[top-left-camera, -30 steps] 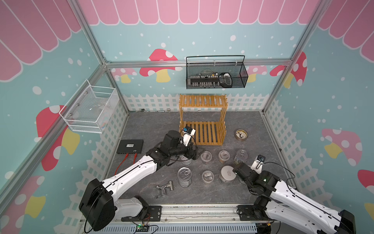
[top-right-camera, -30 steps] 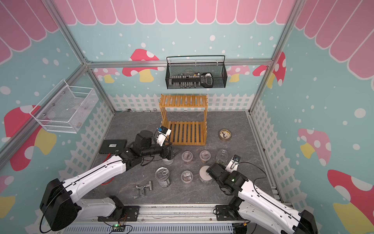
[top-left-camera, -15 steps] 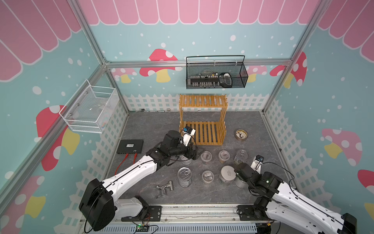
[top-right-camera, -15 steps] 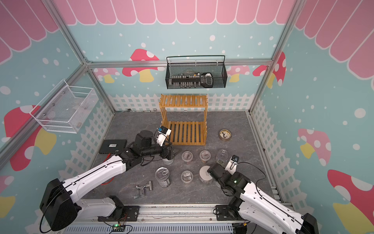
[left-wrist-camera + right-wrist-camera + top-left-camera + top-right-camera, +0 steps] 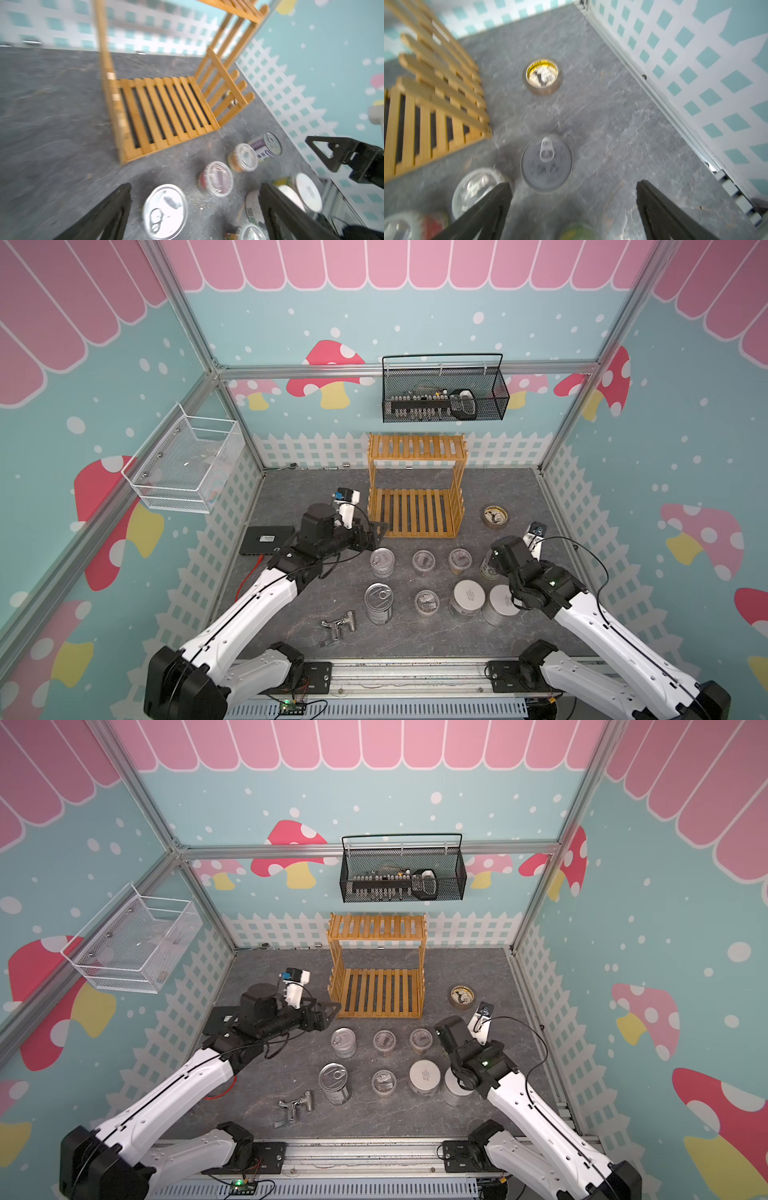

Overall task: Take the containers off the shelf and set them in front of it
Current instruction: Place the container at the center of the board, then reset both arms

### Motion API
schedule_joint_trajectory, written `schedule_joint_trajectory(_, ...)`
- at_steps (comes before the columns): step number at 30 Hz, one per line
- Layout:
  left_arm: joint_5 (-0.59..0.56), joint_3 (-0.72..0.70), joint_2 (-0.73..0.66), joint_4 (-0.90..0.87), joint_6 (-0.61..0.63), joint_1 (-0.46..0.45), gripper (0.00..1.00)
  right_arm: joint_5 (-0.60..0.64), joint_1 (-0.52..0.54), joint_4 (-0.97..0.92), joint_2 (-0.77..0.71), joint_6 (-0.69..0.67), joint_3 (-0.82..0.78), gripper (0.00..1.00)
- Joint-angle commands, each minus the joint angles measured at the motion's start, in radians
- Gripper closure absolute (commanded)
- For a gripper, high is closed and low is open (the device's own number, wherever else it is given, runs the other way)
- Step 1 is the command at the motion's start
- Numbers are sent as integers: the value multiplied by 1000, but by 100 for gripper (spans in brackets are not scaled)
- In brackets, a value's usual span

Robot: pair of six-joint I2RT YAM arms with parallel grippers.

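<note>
Left hand (image 5: 194,188): released, jaws spread wide, nothing between them. It hovers high near the front left corner of the shelf (image 5: 415,512), close to the left can (image 5: 382,562).

Faucet piece (image 5: 338,624) lies on the counter (image 5: 291,489), left of the front row.

Containers: all eight stand upright on the counter in front of the shelf, in two rough rows.
- Back row: left can, clear jar (image 5: 423,561), second clear jar (image 5: 459,560), right can (image 5: 547,164).
- Front row: tall can (image 5: 378,608), third clear jar (image 5: 427,602), two white-lidded jars (image 5: 468,597) just beside each other.

Right hand (image 5: 573,184): released, fingers wide apart, above the right can and clear of it.

Tape roll (image 5: 495,515) lies flat beside the shelf's right side, behind the right can.
</note>
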Motion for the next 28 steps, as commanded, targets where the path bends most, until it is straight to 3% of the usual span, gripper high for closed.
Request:
schedule_joint_trajectory(1, -188, -78, -84, -9, -89, 105, 1, -188, -151, 365, -2, -406, -38, 1)
schedule_joint_trajectory(4, -315, -176, -90, 112, -125, 220, 1, -369, -314, 488, 95, -473, -23, 1)
schedule_joint_trajectory(7, -420, -248, -24, 292, -115, 300, 1, -432, -391, 699, 172, -543, -93, 1)
schedule_joint_trajectory(13, -551, -355, 143, 632, 41, 307, 1, -532, -495, 1123, 335, -611, -262, 1)
schedule_joint_trajectory(17, -526, -459, 199, 887, 171, 335, 1, -562, -508, 1408, 433, -641, -373, 1)
schedule_joint_trajectory(21, -467, -470, 260, 969, 193, 364, 1, -566, -508, 1590, 536, -672, -436, 1)
schedule_joint_trajectory(28, -381, -481, 304, 1036, 199, 394, 1, -642, -515, 1649, 592, -683, -419, 1)
